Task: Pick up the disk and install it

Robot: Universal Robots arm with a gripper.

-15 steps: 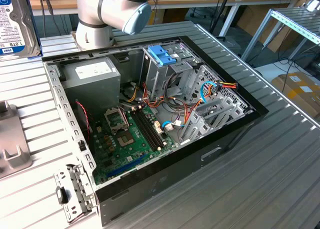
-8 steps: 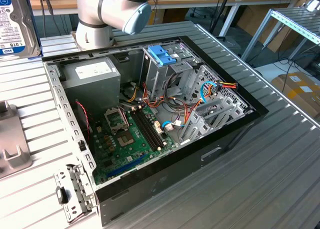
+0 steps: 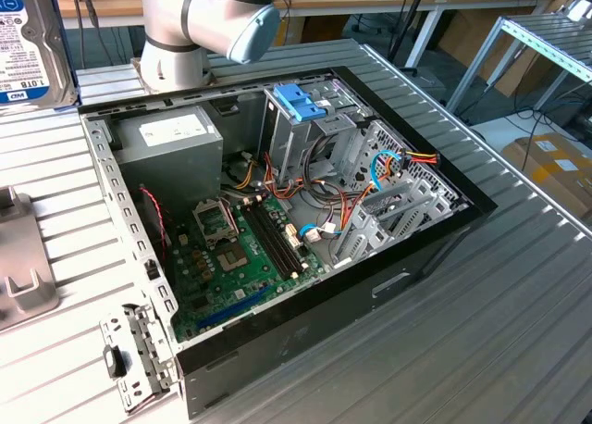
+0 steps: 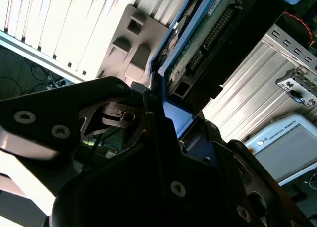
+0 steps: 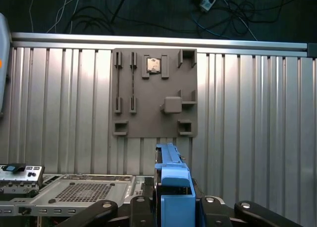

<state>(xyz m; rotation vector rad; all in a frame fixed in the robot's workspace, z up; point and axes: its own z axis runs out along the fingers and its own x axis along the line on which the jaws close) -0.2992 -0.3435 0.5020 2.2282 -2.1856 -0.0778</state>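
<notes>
In the first wrist view the gripper (image 5: 173,207) is clamped on the disk (image 5: 172,177) by its light blue carrier, over the ribbed table (image 5: 247,113) near a grey fixture plate (image 5: 153,95); at the exterior view's far left it hangs apart from the open computer case (image 3: 388,285)

Your surface (image 3: 499,350): ribbed grey metal. On it:
- one open case (image 3: 305,336), lying on its side
- one grey holder plate (image 3: 23,285) at the exterior view's left, apart from the case
- one small metal bracket (image 3: 139,355) at the case's corner
</notes>
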